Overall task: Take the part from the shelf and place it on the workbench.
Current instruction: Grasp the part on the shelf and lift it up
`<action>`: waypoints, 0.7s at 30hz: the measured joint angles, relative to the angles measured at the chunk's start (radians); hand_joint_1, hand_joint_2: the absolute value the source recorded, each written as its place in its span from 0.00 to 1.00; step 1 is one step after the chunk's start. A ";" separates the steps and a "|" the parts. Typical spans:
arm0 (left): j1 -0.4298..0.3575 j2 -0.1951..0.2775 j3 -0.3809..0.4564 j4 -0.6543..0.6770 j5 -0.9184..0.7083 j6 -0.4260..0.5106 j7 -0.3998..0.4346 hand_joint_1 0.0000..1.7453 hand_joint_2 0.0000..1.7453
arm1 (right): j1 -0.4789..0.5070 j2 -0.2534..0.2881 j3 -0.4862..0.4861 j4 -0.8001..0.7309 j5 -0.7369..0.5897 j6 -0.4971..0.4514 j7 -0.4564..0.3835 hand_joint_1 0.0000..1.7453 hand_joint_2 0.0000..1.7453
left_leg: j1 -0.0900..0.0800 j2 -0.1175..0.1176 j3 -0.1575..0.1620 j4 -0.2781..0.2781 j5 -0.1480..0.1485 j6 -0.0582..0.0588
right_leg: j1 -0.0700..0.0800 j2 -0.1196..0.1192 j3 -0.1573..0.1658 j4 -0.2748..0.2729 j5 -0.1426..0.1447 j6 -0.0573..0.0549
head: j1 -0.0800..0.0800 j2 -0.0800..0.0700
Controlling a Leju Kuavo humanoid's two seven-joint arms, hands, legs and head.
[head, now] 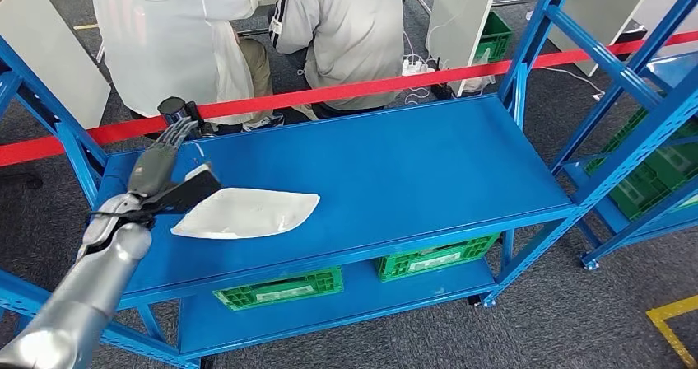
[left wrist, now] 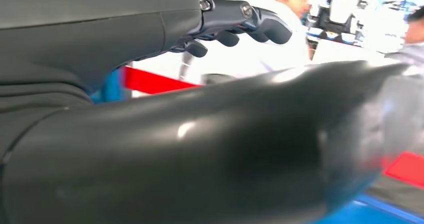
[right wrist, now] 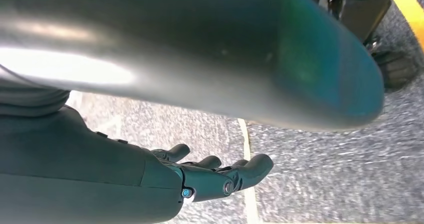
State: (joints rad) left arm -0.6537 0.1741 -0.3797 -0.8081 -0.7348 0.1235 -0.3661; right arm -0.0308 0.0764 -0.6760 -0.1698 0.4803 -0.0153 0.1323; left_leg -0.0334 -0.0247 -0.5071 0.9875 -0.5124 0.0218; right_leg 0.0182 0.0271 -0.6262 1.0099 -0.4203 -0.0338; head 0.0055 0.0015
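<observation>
White and glossy, the flat leaf-shaped part lies on the smooth blue shelf top, its blunt end touching or just under the thumb of the left hand. That hand's dark fingers stretch out apart, past the part, gripping nothing. The right hand hangs over speckled grey carpet, fingers loosely spread and empty. Green slatted crates sit on the lower shelf; I cannot tell their contents.

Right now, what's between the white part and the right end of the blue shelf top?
In the head view, only bare blue shelf top lies beyond the white part toward that end.
</observation>
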 joint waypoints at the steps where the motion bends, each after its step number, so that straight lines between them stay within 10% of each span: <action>1: 0.043 0.022 -0.001 -0.056 0.005 0.000 0.010 0.00 0.00 | 0.002 0.001 -0.005 0.000 0.000 -0.001 0.000 0.00 0.00 | 0.000 0.000 0.000 0.000 0.000 0.000 | 0.000 0.000 0.000 0.000 0.000 0.000 | 0.000 0.000; 3: 0.116 0.060 -0.001 -0.149 0.010 0.002 0.022 0.00 0.00 | 0.003 0.003 -0.011 0.000 0.002 -0.001 -0.001 0.00 0.00 | 0.000 -0.002 0.000 0.000 0.000 0.000 | 0.001 -0.001 0.000 0.000 -0.001 -0.001 | 0.000 0.000; 5: 0.169 0.085 -0.002 -0.219 0.012 0.005 0.027 0.00 0.50 | 0.003 0.003 -0.017 0.000 0.005 -0.001 -0.002 0.00 0.00 | 0.000 -0.004 0.000 0.000 0.000 0.000 | 0.001 -0.002 0.000 0.000 -0.001 -0.001 | 0.000 0.000; 7: 0.206 0.101 -0.003 -0.271 0.012 0.009 0.028 0.00 0.50 | 0.002 0.003 -0.022 0.000 0.007 -0.001 -0.004 0.00 0.00 | 0.000 -0.004 0.000 0.000 0.000 0.000 | 0.000 -0.003 0.001 0.000 -0.002 -0.001 | 0.000 0.000; 9: 0.231 0.114 -0.004 -0.311 0.014 0.012 0.026 0.00 0.00 | 0.002 0.003 -0.024 0.000 0.010 0.000 -0.005 0.00 0.00 | 0.000 -0.004 0.000 0.000 0.000 0.000 | 0.000 -0.003 0.001 0.000 -0.001 -0.001 | 0.000 0.000; 21: 0.263 0.127 -0.018 -0.415 0.050 0.000 -0.003 0.00 0.00 | 0.001 0.003 -0.031 0.000 0.013 -0.012 -0.013 0.00 0.00 | -0.003 -0.004 -0.001 0.001 -0.001 0.001 | -0.002 -0.004 0.002 -0.001 -0.001 0.002 | 0.000 0.000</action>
State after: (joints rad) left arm -0.3905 0.3007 -0.3975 -1.2226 -0.6852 0.1233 -0.3692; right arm -0.0301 0.0797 -0.7073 -0.1698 0.4932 -0.0270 0.1196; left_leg -0.0362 -0.0290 -0.5076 0.9886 -0.5131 0.0230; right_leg 0.0157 0.0231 -0.6245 1.0090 -0.4210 -0.0316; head 0.0056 0.0015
